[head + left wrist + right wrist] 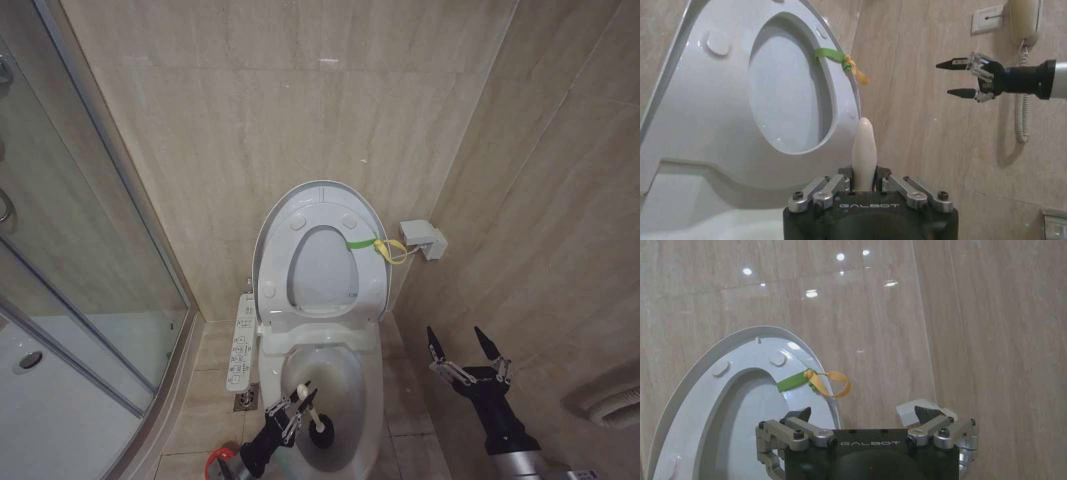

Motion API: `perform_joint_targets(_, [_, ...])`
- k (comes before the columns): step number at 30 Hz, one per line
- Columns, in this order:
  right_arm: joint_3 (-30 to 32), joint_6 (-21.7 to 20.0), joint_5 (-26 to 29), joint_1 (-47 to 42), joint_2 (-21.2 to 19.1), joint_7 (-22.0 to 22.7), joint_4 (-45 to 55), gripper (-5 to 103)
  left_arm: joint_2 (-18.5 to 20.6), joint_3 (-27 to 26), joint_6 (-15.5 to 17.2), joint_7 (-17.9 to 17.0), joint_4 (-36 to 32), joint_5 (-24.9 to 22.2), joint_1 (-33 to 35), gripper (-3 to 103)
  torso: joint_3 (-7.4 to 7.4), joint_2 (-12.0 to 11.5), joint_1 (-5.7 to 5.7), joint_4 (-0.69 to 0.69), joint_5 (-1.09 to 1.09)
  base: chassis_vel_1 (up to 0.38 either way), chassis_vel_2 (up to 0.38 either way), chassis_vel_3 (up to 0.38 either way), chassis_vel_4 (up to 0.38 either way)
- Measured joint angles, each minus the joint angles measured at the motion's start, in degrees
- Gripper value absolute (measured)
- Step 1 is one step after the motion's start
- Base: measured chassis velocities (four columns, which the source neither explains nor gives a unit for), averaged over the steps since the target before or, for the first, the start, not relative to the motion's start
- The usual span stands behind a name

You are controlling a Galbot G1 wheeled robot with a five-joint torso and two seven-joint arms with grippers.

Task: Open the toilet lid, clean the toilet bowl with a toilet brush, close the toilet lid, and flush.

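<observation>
- My left gripper [290,408] is clamped around the white handle of the toilet brush [313,412]; from the left wrist camera the handle's rounded tip rises straight out from between the fingers, so I judge the grip as firm and centred
- From that gripper the brush runs down and toward the middle of the toilet bowl [368,385]: the long axis slants from the handle, over the bowl's left rim, to the dark bristle head lying low in the near part of the basin
- The bowl's own long axis runs away from me toward the wall, so I judge that scrubbing strokes run forward and back along it, with the head below and just to the right of my gripper
- Beyond the bowl the toilet lid [322,190] stands upright against the wall with the seat ring [320,310] raised in front of it, and the green-and-yellow band [380,246] hangs at the right edge
- My right gripper [468,352] hangs with its fingers spread and nothing between them, out to the right of the bowl and well apart from it, near the tiled side wall
- The left arm is plainly the nearer one to the basin; the right one is nearer the band side of the lid, so I judge it the better placed arm for closing
- A red holder [220,462] sits on the floor just left of the left arm, beside the toilet's base
</observation>
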Motion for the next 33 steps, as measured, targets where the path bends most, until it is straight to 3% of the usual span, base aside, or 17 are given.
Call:
perform_joint_targets(6, [0.00, 0.00, 0.00, 0.00, 0.00, 0.00, 0.00, 100, -1.40, -1.22, 0.03, -1.18, 2.13, -0.21, -2.35, 21, 0.01, 0.00, 0.00, 0.00, 0.00, 0.000, 0.000, 0.000, 0.000])
perform_joint_targets(11, [0.00, 0.00, 0.00, 0.00, 0.00, 0.00, 0.00, 100, -3.38, -1.91, 0.18, -2.01, 7.48, -1.40, -9.75, 21, 0.01, -0.01, 0.01, -0.01, 0.01, 0.000, 0.000, 0.000, 0.000])
perform_joint_targets(22, [0.00, 0.00, 0.00, 0.00, 0.00, 0.00, 0.00, 100, -9.32, 1.76, 0.15, -1.02, 18.83, -1.41, -21.80, 21, 0.01, -0.01, 0.02, -0.01, 0.01, 0.000, 0.000, 0.000, 0.000])
perform_joint_targets(33, [0.00, 0.00, 0.00, 0.00, 0.00, 0.00, 0.00, 100, -12.12, 5.52, 0.15, -0.07, 22.69, -2.00, -26.30, 21, 0.01, -0.01, 0.02, -0.01, 0.01, 0.000, 0.000, 0.000, 0.000])
